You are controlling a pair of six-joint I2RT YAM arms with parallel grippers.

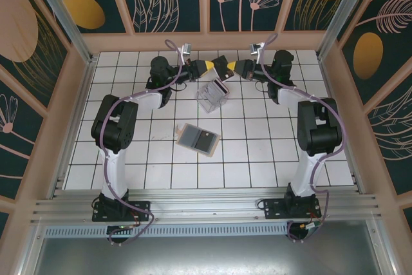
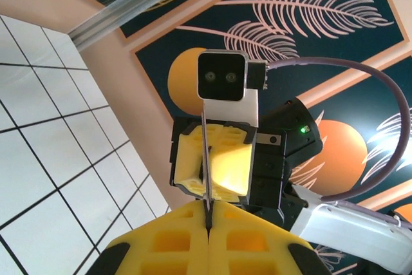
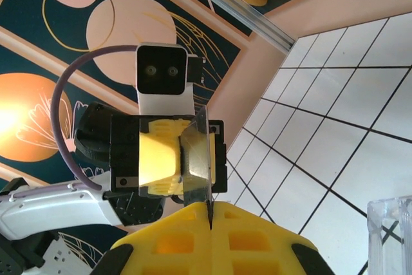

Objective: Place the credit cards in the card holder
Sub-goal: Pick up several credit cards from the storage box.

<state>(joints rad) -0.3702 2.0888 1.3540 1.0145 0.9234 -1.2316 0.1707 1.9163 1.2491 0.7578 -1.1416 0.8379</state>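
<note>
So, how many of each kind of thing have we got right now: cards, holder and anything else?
Credit cards: at least 4, a held card pinched between left pincer and right pincer, one with a dark stripe in the clear plastic box, and apparently a grey card and a dark card lying on the holder
Card holder: 1
Clear plastic box: 1, with at least one card in it
Total: at least 6

Bright, even light, soft shadows; pale sheen on the credit card, right claw slightly blurred
</note>
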